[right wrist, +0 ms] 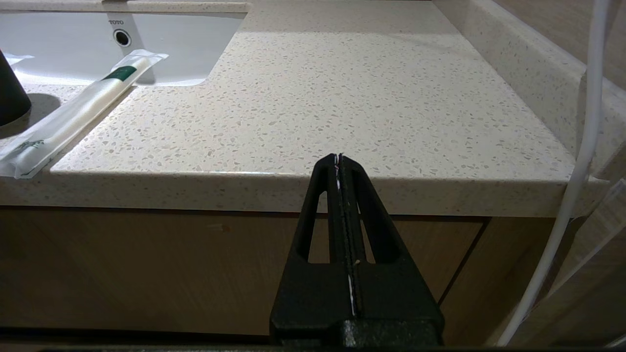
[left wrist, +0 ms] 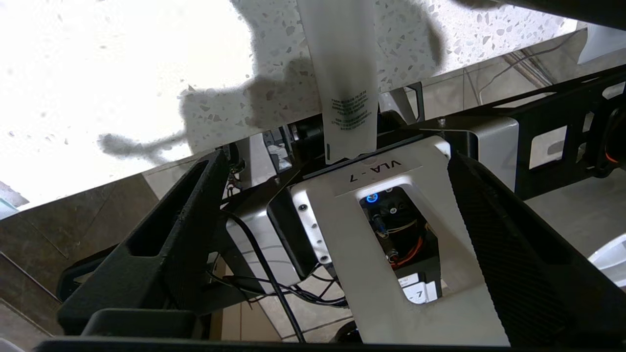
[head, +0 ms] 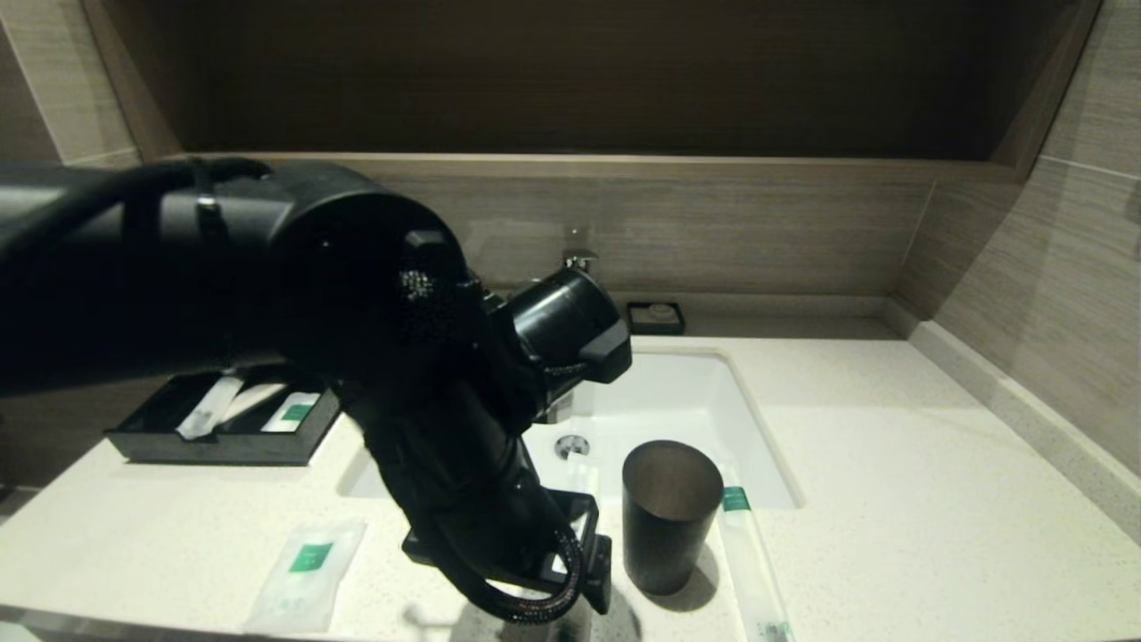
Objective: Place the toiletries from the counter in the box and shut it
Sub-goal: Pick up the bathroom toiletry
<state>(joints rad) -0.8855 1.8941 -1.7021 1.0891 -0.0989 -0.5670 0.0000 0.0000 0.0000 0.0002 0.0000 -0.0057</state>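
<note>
Sachets sit in two places, as you can see: a few lie in the open black box [head: 223, 428] at the back left of the counter [head: 891, 499], and the others are on the stone. One long sachet [head: 753, 571] lies to the right of the dark cup [head: 669, 517], its far end reaching over the sink [head: 695, 401] rim. A flat sachet [head: 307, 575] rests near the front edge on the left. Your left gripper [left wrist: 337, 244] hangs at the counter's front edge with its jaws spread wide, and another long sachet [left wrist: 345, 83] lies on the stone ahead of it, its end poking past the edge between the two fingers [left wrist: 161, 254], touching neither. Your right gripper [right wrist: 341, 166] is parked below the counter's front edge on the right, its fingers pressed together on nothing.
</note>
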